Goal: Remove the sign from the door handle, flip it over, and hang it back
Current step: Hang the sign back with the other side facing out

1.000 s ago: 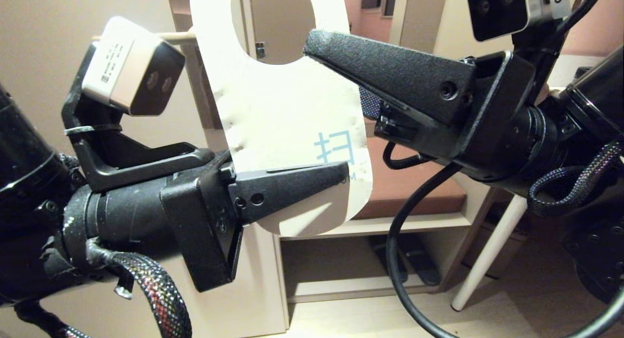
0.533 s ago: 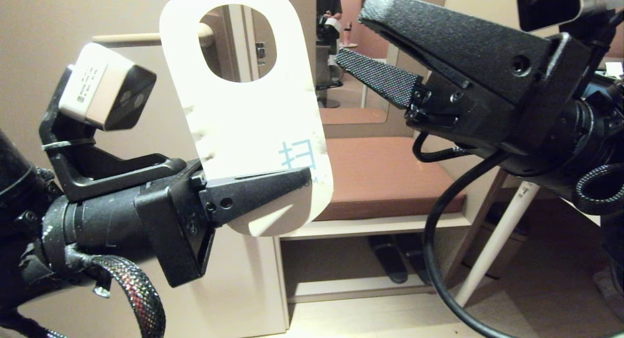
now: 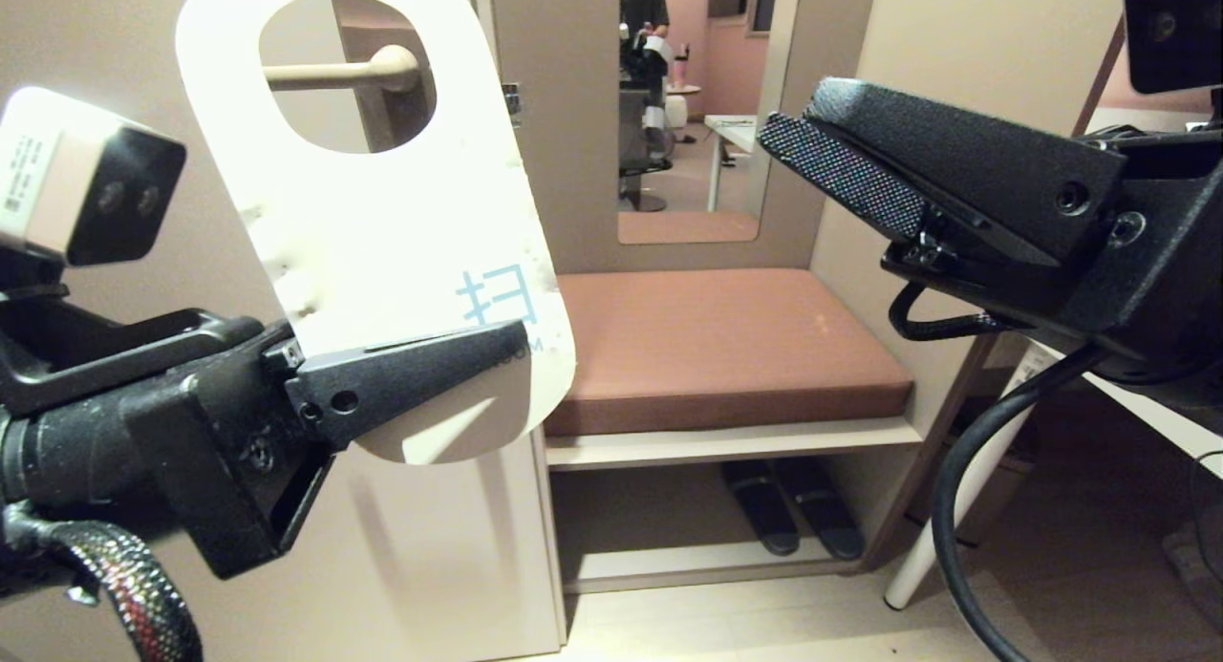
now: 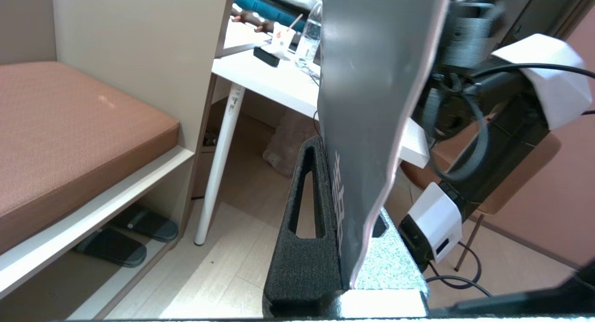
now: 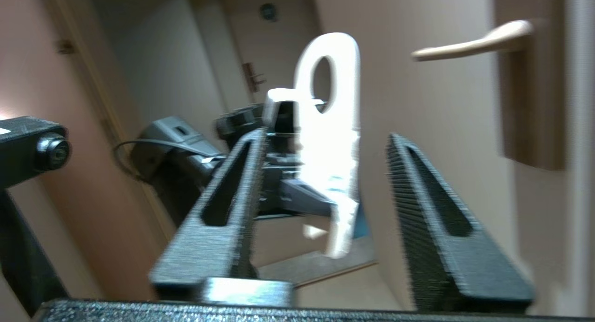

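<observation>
The sign (image 3: 382,232) stands upright with its white face toward the head camera and its round hole at the top. My left gripper (image 3: 521,342) is shut on its lower end. Through the hole shows the cream door handle (image 3: 344,70), which lies behind the sign; I cannot tell how far. In the left wrist view the sign's grey face (image 4: 372,103) rises from between the fingers (image 4: 302,247). My right gripper (image 3: 793,113) hangs open to the right, well clear of the sign. Its view shows the sign (image 5: 334,127) beyond the gripper (image 5: 325,136) and the door handle (image 5: 469,43) off to one side.
A bench with a brown cushion (image 3: 717,347) fills the alcove to the right of the door, with dark slippers (image 3: 793,519) beneath it. A white table leg (image 3: 955,509) slants at the right. A mirror (image 3: 688,117) above the bench reflects a person.
My left gripper has carried the sign leftward, so its hole now frames the door handle. My right gripper has drawn away from the sign's edge, to the right.
</observation>
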### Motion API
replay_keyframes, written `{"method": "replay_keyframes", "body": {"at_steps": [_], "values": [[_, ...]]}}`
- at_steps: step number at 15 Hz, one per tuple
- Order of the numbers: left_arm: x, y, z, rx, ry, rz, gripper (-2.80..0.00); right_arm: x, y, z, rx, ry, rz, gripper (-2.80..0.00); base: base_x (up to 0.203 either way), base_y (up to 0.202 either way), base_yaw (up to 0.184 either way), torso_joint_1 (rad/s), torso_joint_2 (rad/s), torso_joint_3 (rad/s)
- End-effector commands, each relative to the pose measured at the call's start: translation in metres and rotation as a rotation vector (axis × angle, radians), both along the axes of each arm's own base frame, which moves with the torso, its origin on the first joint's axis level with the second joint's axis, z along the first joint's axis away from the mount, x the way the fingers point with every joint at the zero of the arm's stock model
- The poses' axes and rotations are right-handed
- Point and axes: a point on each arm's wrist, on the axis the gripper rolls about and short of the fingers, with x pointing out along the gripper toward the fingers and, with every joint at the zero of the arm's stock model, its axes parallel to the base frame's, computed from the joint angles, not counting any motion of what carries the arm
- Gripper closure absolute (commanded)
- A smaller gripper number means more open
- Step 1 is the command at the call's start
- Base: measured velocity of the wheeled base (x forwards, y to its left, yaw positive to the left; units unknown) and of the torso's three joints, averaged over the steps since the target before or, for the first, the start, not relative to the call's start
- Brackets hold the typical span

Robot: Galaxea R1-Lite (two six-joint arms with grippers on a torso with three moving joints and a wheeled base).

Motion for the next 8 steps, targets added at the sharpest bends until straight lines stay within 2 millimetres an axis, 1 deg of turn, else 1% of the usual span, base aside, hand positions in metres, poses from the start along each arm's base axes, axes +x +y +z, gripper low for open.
{"method": "replay_keyframes", "body": {"at_steps": [1, 4, 6, 8], "values": [[-0.01, 0.01, 0.003, -0.022, -0.025, 0.006, 0.0, 0.003, -0.012, 0.0, 0.002, -0.009, -0.042, 0.0, 0.0, 0.0, 0.0, 0.0, 0.0, 0.0], [-0.02, 0.019, 0.002, -0.033, -0.039, 0.013, 0.0, 0.022, -0.045, 0.0, -0.004, -0.023, -0.207, 0.0, 0.0, 0.0, 0.0, 0.0, 0.0, 0.0], [-0.025, 0.023, 0.001, -0.036, -0.048, 0.015, 0.0, 0.026, -0.071, -0.004, -0.012, -0.021, -0.318, 0.0, 0.0, 0.0, 0.0, 0.0, 0.0, 0.0], [-0.029, 0.026, -0.003, -0.029, -0.057, 0.019, 0.0, 0.025, -0.1, -0.015, -0.044, -0.013, -0.451, 0.0, 0.0, 0.0, 0.0, 0.0, 0.0, 0.0]]}}
